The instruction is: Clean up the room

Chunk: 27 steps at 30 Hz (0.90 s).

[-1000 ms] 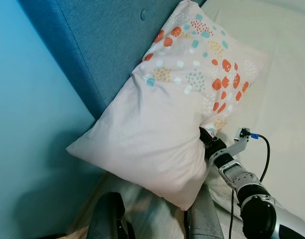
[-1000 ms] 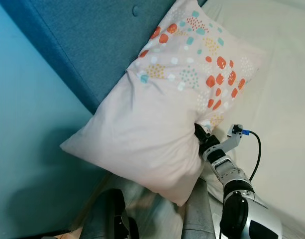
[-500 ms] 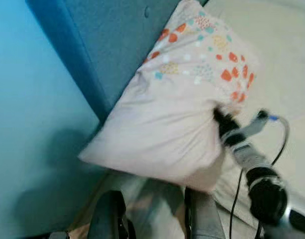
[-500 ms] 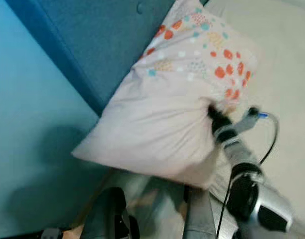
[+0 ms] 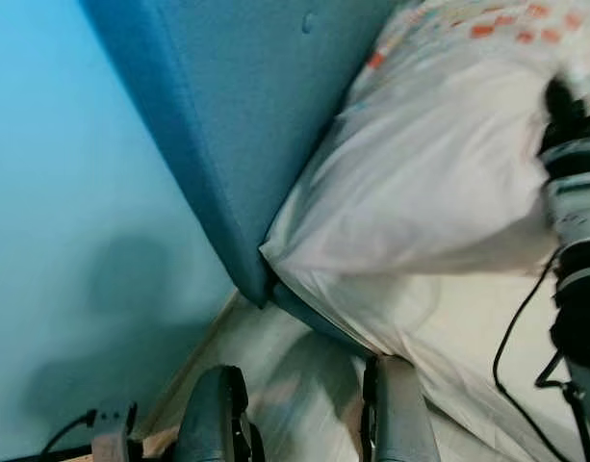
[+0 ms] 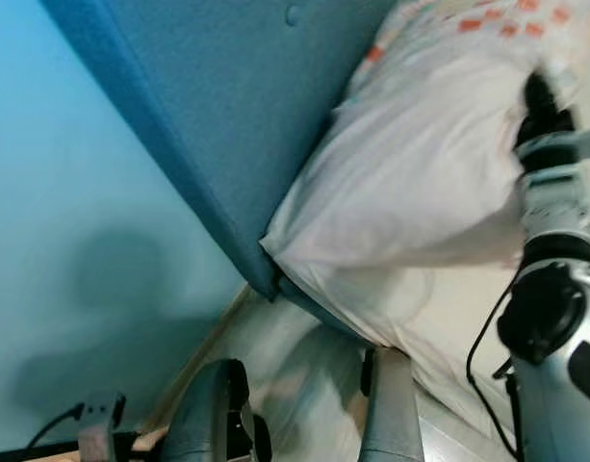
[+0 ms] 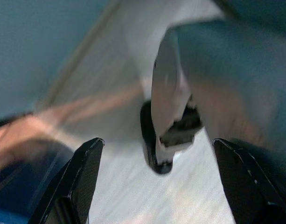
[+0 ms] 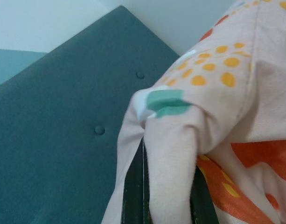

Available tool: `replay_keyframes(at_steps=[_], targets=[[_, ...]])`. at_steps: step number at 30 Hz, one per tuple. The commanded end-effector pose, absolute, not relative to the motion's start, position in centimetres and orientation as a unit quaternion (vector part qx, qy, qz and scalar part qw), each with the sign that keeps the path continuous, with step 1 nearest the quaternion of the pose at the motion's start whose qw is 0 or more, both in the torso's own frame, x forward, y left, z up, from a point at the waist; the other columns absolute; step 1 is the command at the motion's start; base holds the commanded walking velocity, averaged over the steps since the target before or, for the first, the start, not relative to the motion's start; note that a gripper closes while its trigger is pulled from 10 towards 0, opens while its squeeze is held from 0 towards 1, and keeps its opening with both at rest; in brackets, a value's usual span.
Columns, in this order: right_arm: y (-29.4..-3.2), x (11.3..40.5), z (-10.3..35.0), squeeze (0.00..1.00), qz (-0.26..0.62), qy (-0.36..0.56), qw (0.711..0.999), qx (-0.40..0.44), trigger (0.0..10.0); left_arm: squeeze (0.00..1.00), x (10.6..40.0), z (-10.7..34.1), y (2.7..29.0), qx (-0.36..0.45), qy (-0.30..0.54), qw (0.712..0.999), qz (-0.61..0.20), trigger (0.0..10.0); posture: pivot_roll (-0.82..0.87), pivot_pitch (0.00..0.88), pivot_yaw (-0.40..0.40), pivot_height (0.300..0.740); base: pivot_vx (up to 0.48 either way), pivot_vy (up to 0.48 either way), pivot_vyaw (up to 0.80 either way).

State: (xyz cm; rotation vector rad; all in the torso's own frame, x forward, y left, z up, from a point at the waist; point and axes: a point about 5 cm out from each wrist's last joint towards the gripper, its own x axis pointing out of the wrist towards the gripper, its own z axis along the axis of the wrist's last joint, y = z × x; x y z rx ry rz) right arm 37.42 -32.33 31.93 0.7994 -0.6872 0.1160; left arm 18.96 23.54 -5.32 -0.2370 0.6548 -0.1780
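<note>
Pillow pinched in right gripper jaws beside headboard; left gripper jaws wide.

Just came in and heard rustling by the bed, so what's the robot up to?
The right gripper is shut on a fold of the patterned pillow, holding it against the blue headboard at the head of the bed. The left gripper hangs open near the floor, doing nothing.
</note>
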Motion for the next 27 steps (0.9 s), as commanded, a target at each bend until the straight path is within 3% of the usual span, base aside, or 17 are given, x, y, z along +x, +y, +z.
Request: replay_keyframes(at_steps=[1, 5, 7, 9, 13, 14, 15, 22, 23, 27], targets=[[-33.6, 36.4, 33.6, 0.00, 0.040, -0.381, 0.846, 0.371, 0.0, 0.00, 17.9, -6.1, 22.6, -0.137, 0.330, 0.929, -0.096, 10.0, 0.08, 0.294, 0.040, 0.590, 0.000, 0.000, 0.00], [-34.0, 36.3, 32.7, 0.00, 0.014, -0.379, 0.845, 0.376, 0.0, 0.00, 19.7, -5.0, 22.2, -0.136, 0.297, 0.939, -0.110, 10.0, 0.09, 0.286, 0.037, 0.590, 0.000, 0.000, 0.00], [-32.2, 37.5, 28.5, 0.00, 0.009, -0.311, 0.859, 0.407, 0.0, 0.00, 20.5, -4.5, 21.9, -0.128, 0.283, 0.942, -0.125, 10.0, 0.09, 0.286, 0.038, 0.590, 0.000, 0.000, 0.00], [-28.9, 38.6, 22.5, 0.00, 0.003, -0.193, 0.887, 0.420, 0.0, 0.00, 20.3, -4.6, 21.7, -0.123, 0.287, 0.941, -0.131, 10.0, 0.09, 0.293, 0.040, 0.590, 0.000, 0.000, 0.00], [-26.9, 38.7, 18.7, 0.00, -0.016, -0.107, 0.910, 0.400, 0.0, 0.00, 19.9, -4.9, 21.6, -0.122, 0.293, 0.939, -0.131, 10.0, 0.09, 0.297, 0.043, 0.590, 0.000, 0.000, 0.00], [-26.2, 38.5, 17.2, 0.00, -0.024, -0.075, 0.920, 0.384, 4.3, 0.00, 19.7, -5.0, 21.6, -0.123, 0.295, 0.938, -0.131, 10.0, 0.09, 0.299, 0.044, 0.590, 0.000, 0.000, 0.00], [-25.7, 38.2, 15.7, 0.00, -0.035, -0.047, 0.927, 0.370, 10.0, 0.00, 19.4, -5.1, 21.6, -0.123, 0.298, 0.937, -0.132, 10.0, 0.10, 0.302, 0.046, 0.590, 0.000, 0.000, 0.00], [-26.3, 37.8, 15.2, 0.00, -0.053, -0.044, 0.930, 0.360, 10.0, 0.00, 19.2, -5.2, 21.6, -0.125, 0.300, 0.936, -0.134, 10.0, 0.09, 0.302, 0.045, 0.590, 0.000, 0.000, 0.00], [-26.7, 37.7, 15.3, 0.96, -0.061, -0.045, 0.933, 0.352, 10.0, 0.00, 19.2, -5.2, 21.5, -0.125, 0.300, 0.936, -0.135, 10.0, 0.08, 0.299, 0.042, 0.590, 0.000, 0.000, 0.00], [-27.9, 37.4, 15.7, 1.00, -0.077, -0.046, 0.946, 0.311, 10.0, 0.00, 20.1, -4.8, 20.9, -0.134, 0.286, 0.938, -0.141, 10.0, 0.07, 0.282, 0.031, 0.590, 0.000, 0.000, 0.00]])
